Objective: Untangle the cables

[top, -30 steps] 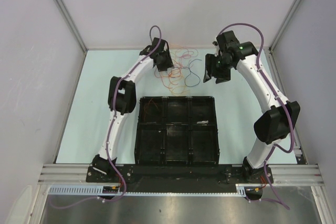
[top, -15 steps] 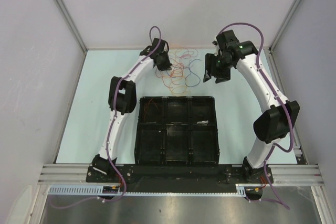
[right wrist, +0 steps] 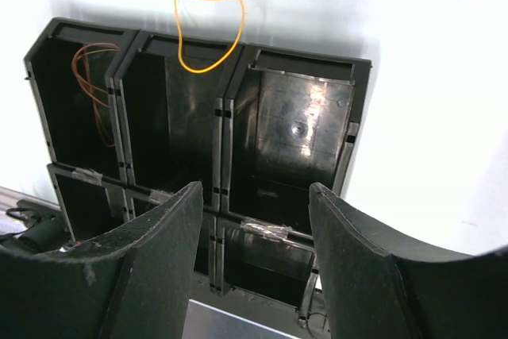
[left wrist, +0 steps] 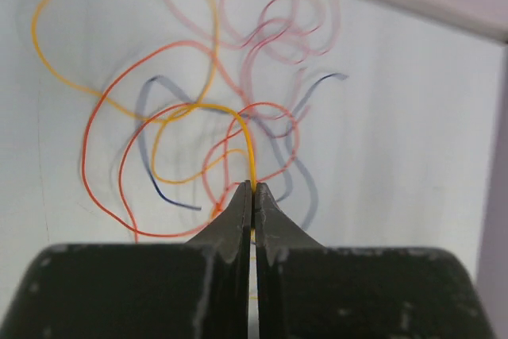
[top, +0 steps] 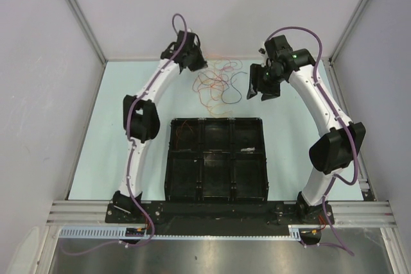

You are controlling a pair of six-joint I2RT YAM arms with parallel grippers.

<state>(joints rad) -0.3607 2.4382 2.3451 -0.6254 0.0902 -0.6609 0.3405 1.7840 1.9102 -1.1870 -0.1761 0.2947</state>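
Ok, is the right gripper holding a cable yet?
No, the right gripper stands open; between its fingers only the black compartment tray shows.

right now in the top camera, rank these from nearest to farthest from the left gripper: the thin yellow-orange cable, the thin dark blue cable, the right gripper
1. thin yellow-orange cable: pinched in the shut jaws of the left gripper.
2. thin dark blue cable: farther to the right, between the two grippers.
3. right gripper: open, farthest right.
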